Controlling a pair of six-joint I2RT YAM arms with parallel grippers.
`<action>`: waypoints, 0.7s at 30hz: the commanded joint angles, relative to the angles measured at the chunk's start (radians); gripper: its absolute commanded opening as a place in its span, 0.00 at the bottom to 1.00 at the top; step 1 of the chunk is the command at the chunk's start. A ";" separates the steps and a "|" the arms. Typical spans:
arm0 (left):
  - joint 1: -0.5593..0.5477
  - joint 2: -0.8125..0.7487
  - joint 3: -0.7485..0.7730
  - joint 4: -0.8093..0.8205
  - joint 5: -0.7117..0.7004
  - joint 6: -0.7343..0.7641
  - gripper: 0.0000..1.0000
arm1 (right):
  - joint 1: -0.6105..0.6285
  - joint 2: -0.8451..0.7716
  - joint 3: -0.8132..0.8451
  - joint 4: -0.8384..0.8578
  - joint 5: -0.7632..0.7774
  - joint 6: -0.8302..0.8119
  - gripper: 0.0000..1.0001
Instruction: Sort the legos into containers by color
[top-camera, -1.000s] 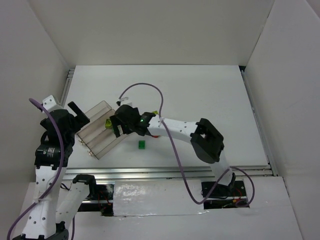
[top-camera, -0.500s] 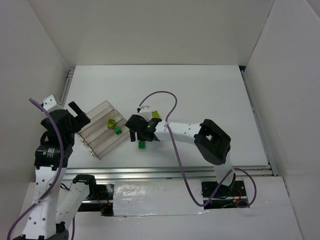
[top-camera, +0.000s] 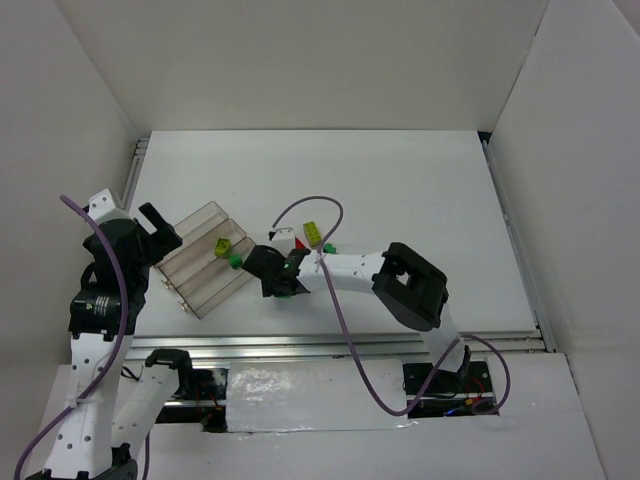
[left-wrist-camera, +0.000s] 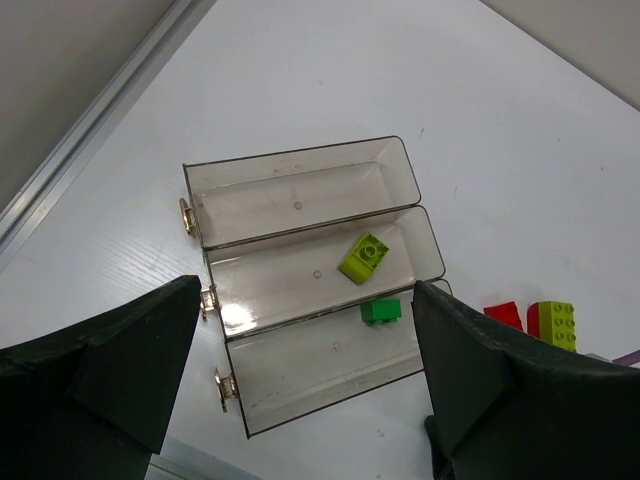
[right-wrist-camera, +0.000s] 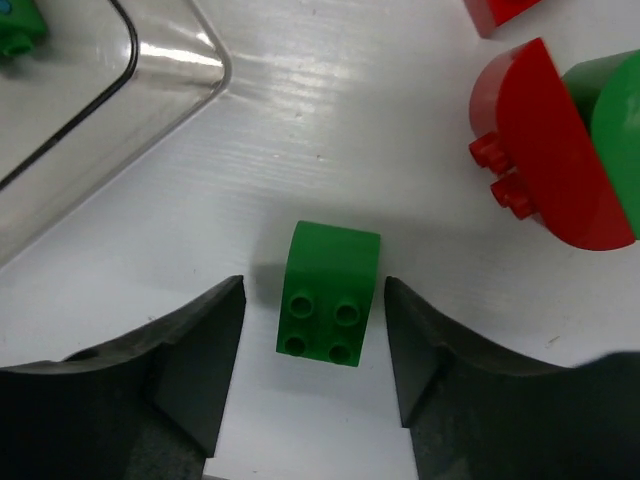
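Your right gripper (right-wrist-camera: 312, 345) is down at the tabletop (right-wrist-camera: 330, 130) with its jaws parted to about the width of one brick. The bright green lego (right-wrist-camera: 330, 300) lies between them. On the left side a strip of tabletop separates the lego from the finger. On the right the finger is just beside it, and you cannot tell whether they touch.

That lego is a short block. It has a smooth face on the far part and four studs in a two-by-two square on the part nearer the wrist camera. Its long axis runs along the gap between the fingers, leaning slightly, and it sits just off the rounded corner of the tray (right-wrist-camera: 170, 75).

The red rounded lego (right-wrist-camera: 540, 150) lies near it, to its right in the wrist view, studs pointing toward the tray.

Your left gripper (top-camera: 158, 228) hangs wide open above the tray and holds nothing. In the top view the three troughs run from near-left to far-right. The yellow-green lego (left-wrist-camera: 364, 257) lies tilted in the middle trough. The small green lego (left-wrist-camera: 381, 311) sits in the neighbouring trough, close against the shared wall.
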 joint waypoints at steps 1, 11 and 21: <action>0.002 -0.006 0.008 0.046 0.011 0.018 1.00 | 0.023 0.023 0.017 -0.031 0.034 0.047 0.60; 0.002 -0.002 0.009 0.050 0.022 0.021 1.00 | 0.052 -0.144 -0.075 -0.005 0.085 0.033 0.06; 0.002 0.001 0.012 0.042 -0.004 0.011 0.99 | 0.082 -0.142 0.102 0.181 -0.124 -0.329 0.12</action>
